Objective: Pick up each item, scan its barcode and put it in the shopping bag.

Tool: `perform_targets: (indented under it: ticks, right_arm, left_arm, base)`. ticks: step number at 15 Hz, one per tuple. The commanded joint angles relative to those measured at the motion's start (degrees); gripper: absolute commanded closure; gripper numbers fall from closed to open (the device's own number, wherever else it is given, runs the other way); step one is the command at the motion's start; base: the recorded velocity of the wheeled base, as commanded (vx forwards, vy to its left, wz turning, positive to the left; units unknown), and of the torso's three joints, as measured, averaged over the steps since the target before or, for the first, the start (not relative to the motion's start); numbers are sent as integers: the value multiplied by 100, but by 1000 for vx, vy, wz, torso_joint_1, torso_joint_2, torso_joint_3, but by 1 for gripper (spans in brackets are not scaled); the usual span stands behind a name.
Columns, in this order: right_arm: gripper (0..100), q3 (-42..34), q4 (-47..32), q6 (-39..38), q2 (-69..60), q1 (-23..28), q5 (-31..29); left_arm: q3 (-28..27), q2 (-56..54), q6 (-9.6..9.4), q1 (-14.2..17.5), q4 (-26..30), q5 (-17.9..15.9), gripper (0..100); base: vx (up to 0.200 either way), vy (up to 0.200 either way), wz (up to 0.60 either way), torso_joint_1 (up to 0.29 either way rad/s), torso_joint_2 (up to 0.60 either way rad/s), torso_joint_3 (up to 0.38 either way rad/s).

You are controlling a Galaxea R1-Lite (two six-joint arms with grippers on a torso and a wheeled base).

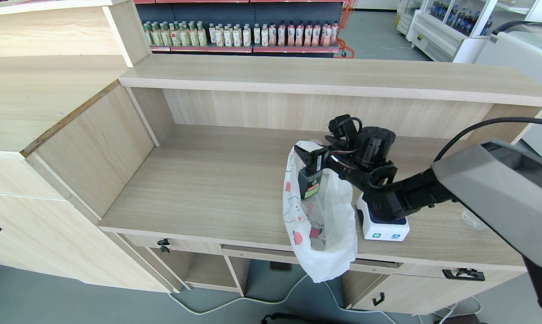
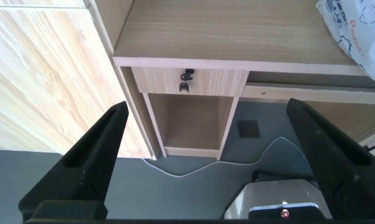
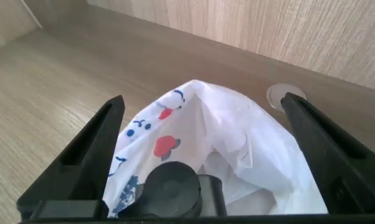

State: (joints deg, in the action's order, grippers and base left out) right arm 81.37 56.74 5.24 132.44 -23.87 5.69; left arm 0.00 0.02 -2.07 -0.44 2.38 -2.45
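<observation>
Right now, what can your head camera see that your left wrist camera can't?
Only the head view: the right gripper with a dark, green-labelled item just below it, the white scanner, and shelved bottles. Only the left wrist view: the left gripper, open. Both: the shopping bag, the counter and the drawer key.

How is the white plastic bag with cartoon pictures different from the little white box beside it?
The white plastic shopping bag with cartoon prints is soft and crumpled; the small white box with a blue top is hard and square-edged. The bag droops over the front edge of the wooden counter; the box sits flat on it. The bag is bigger than the box. Both are mostly white.
</observation>
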Motion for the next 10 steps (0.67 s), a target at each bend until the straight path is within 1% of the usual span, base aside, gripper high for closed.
perform_targets:
  ticks: [1,3,6,7,8,9,10]
  right_arm:
    - [0,-297,-356,-304,-851,-92,-24]
    - [0,-957,-857,-428,-1827,-21,-156]
    - [0,-2205,-2017,-463,-3655,418,-666]
    - [0,-2785,-2624,-445,-4341,726,-1088]
    - [0,-3013,-2896,-454,-4631,849,-1395]
    - [0,-3795,-3300,-480,-5228,1200,-1949]
    - [0,-4296,-3186,-507,-5501,1394,-1905]
  left_arm:
    - [0,-2,14,0,0,-1,0]
    - [0,-2,14,0,0,-1,0]
    - [0,-2,14,0,0,-1,0]
    - [0,-2,14,0,0,-1,0]
    - [0,-2,14,0,0,-1,0]
    - [0,-2,14,0,0,-1,0]
    - [0,-2,14,0,0,-1,0]
  base:
    - [0,0,0,0,0,0]
    - [0,0,0,0,0,0]
    - [0,0,0,0,0,0]
    - [0,0,0,0,0,0]
    - [0,0,0,0,0,0]
    - [0,0,0,0,0,0]
    - [0,0,0,0,0,0]
